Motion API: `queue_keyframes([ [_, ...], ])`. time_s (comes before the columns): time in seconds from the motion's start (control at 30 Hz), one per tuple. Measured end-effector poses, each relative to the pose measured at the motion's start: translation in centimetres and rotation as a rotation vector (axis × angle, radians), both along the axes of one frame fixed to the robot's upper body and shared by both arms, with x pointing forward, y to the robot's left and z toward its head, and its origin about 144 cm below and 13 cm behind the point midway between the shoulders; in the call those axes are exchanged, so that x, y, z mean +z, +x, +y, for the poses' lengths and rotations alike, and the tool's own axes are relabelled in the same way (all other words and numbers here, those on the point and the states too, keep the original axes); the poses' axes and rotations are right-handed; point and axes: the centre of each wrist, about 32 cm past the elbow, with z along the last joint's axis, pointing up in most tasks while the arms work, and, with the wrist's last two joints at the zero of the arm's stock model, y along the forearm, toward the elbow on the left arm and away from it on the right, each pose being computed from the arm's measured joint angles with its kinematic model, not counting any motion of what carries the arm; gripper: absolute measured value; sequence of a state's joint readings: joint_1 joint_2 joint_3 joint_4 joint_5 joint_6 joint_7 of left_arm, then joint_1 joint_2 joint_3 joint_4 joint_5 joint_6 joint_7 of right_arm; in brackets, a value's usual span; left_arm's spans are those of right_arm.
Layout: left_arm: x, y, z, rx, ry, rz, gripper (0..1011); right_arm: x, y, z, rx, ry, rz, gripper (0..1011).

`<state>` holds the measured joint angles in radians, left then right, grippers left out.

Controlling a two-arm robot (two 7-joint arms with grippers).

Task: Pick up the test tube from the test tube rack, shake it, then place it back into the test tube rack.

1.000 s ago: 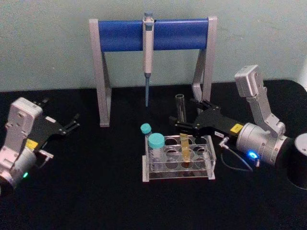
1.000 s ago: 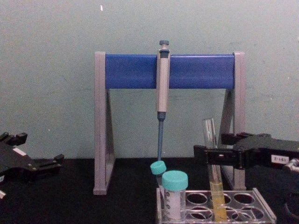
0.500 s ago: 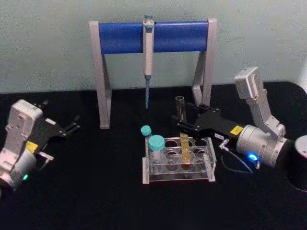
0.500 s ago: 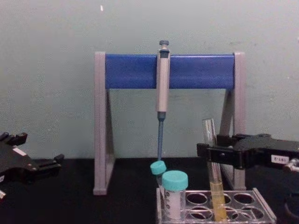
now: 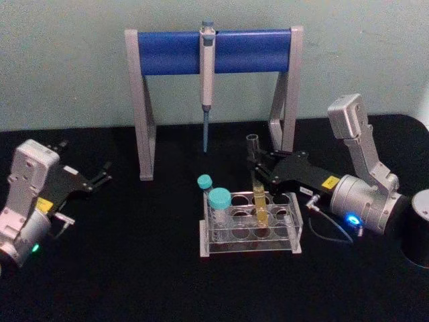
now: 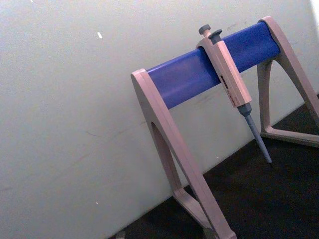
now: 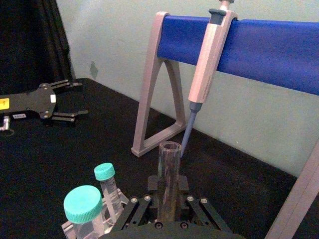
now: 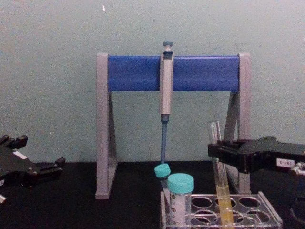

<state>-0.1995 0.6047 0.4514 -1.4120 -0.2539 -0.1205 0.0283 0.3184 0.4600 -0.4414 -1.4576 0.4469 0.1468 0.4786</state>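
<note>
The tube's (image 5: 253,149) foot is hard to make out. The chest view cuts it off at the lower edge, and in the right wrist view my right tool (image 5: 259,168) hides everything below the grip. That tool is clamped on the tube's upper half, above the yellow liquid. The tube stands in the rack (image 5: 249,245), leaning slightly; which row I cannot tell. The head view shows the liquid, while the right wrist view shows the glass's open mouth. Two vials (image 5: 218,200) sit at the rack's left end. My left tool (image 5: 87,161) is spread wide, well off to the left over the bench (image 5: 147,275). The left wrist view takes in the stand (image 6: 169,149) and pipette (image 6: 227,74).
</note>
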Motion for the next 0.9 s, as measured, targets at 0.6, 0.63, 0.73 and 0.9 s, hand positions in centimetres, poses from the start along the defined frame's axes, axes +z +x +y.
queue_keyframes([
  [0.6,0.0,0.0,0.0,0.0,0.0,0.0,1002,0.0,0.0,-0.01,0.0,0.0,0.0,228],
  [0.63,0.0,0.0,0.0,0.0,0.0,0.0,1001,0.0,0.0,-0.01,0.0,0.0,0.0,228],
  [0.73,0.0,0.0,0.0,0.0,0.0,0.0,1001,-0.03,-0.04,-0.1,0.001,0.005,-0.003,228],
  [0.9,0.0,0.0,0.0,0.0,0.0,0.0,1001,0.23,-0.27,-0.7,0.02,0.065,-0.023,228],
])
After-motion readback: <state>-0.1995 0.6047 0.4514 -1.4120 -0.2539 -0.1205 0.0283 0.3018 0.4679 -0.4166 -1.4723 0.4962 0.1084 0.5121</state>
